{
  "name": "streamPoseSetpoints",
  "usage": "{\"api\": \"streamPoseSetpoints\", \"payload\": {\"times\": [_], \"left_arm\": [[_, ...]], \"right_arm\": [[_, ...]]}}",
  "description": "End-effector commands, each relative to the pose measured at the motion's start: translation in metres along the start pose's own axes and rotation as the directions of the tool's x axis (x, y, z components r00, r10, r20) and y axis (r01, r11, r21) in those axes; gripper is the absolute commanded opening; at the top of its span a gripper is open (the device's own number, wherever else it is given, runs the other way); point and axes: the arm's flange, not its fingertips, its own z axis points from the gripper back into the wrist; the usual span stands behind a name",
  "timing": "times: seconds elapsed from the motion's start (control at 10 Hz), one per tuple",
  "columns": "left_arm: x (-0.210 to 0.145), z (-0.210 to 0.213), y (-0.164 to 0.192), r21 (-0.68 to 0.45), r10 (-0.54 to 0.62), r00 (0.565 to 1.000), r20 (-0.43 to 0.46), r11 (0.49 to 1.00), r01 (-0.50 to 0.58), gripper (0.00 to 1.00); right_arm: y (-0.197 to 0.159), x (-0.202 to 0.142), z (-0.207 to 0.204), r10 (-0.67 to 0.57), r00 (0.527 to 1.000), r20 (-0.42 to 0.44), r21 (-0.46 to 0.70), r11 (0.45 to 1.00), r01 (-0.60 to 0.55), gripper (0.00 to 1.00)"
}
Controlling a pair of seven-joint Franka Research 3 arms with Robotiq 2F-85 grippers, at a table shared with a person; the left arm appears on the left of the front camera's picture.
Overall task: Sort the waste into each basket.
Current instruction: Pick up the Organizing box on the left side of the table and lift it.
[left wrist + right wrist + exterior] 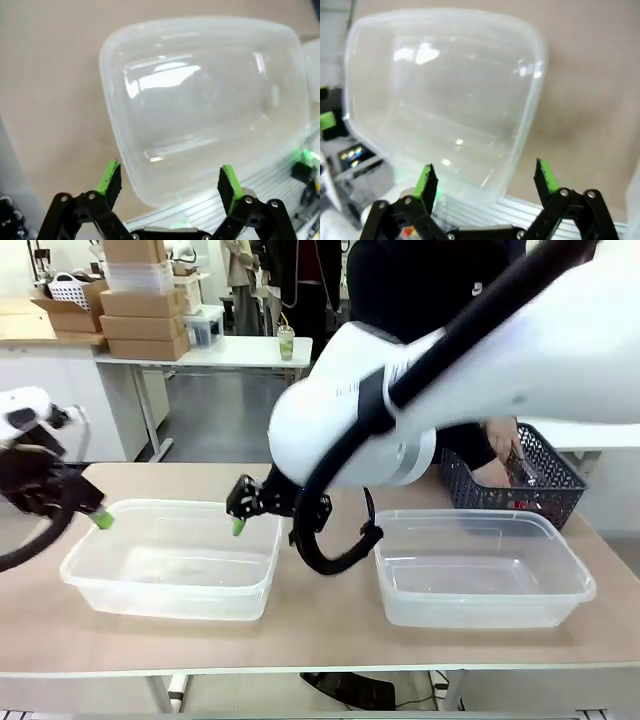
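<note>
Two clear tubs are set side by side on the table (320,632), well apart. The left tub (170,592) is nearer the robot's left and the right tub (482,608) nearer its right. Both are upright with the open side up.

Left claw (170,180): the jaws are spread wide and nothing is held between the green pads (111,176). In the front view it is seen above the left end of the left tub, at the rim. In its wrist view the tub is seen from above beyond the fingers.

Right claw (486,179): the jaws are spread wide and nothing is pinched. The right arm (470,370) is reached across the middle. In the front view the claw is held over the far right corner of the left tub, with one green pad just at the rim. A clear tub is seen beneath it in its wrist view.

Far right of the table: a dark mesh basket (562,483) is placed behind the right tub. A person's hand (495,472) is lowered into it. A patch of red (520,504) is seen through the mesh near the bottom. What it is cannot be told.
</note>
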Motion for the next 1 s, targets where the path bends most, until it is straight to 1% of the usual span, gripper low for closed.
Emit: {"api": "streamPoseSetpoints", "payload": {"times": [0.0, 0.1, 0.2, 0.3, 0.4, 0.6, 0.7, 0.8, 0.9], "left_arm": [[-0.005, -0.026, -0.001, 0.105, 0.06, 0.998, 0.005, 0.993, -0.061, 1.0], [-0.004, -0.034, 0.002, 0.161, 0.069, 0.998, 0.014, 0.984, -0.071, 1.0], [-0.004, -0.038, 0.004, 0.18, 0.066, 0.998, -0.017, 0.982, -0.062, 1.0], [-0.005, -0.043, 0.005, 0.174, 0.056, 0.997, -0.046, 0.984, -0.047, 1.0], [-0.005, -0.051, 0.006, 0.147, 0.021, 0.996, -0.09, 0.989, -0.007, 1.0], [-0.005, -0.059, 0.006, 0.151, -0.014, 0.993, -0.115, 0.988, 0.032, 1.0], [-0.005, -0.06, 0.005, 0.145, -0.022, 0.993, -0.114, 0.989, 0.038, 1.0], [-0.004, -0.06, 0.003, 0.158, -0.01, 0.995, -0.099, 0.987, 0.026, 1.0], [-0.004, -0.06, 0.004, 0.189, 0.0, 0.995, -0.099, 0.982, 0.019, 0.4]], "right_arm": [[0.026, 0.024, -0.017, -0.081, 0.997, 0.011, -0.179, 0.98, 0.082, 1.0], [0.027, 0.027, -0.026, -0.101, 0.995, 0.008, -0.245, 0.964, 0.1, 1.0], [0.028, 0.028, -0.031, -0.099, 0.995, 0.009, -0.251, 0.963, 0.098, 1.0], [0.03, 0.031, -0.037, -0.103, 0.995, 0.002, -0.252, 0.962, 0.1, 1.0], [0.03, 0.034, -0.047, -0.12, 0.993, -0.003, -0.27, 0.956, 0.115, 1.0], [0.033, 0.033, -0.054, -0.13, 0.991, -0.005, -0.303, 0.945, 0.123, 1.0], [0.033, 0.031, -0.056, -0.14, 0.99, -0.018, -0.324, 0.938, 0.127, 1.0], [0.032, 0.029, -0.057, -0.145, 0.989, -0.028, -0.345, 0.93, 0.127, 0.55], [0.031, 0.029, -0.057, -0.166, 0.985, -0.048, -0.353, 0.925, 0.139, 0.43]]}}
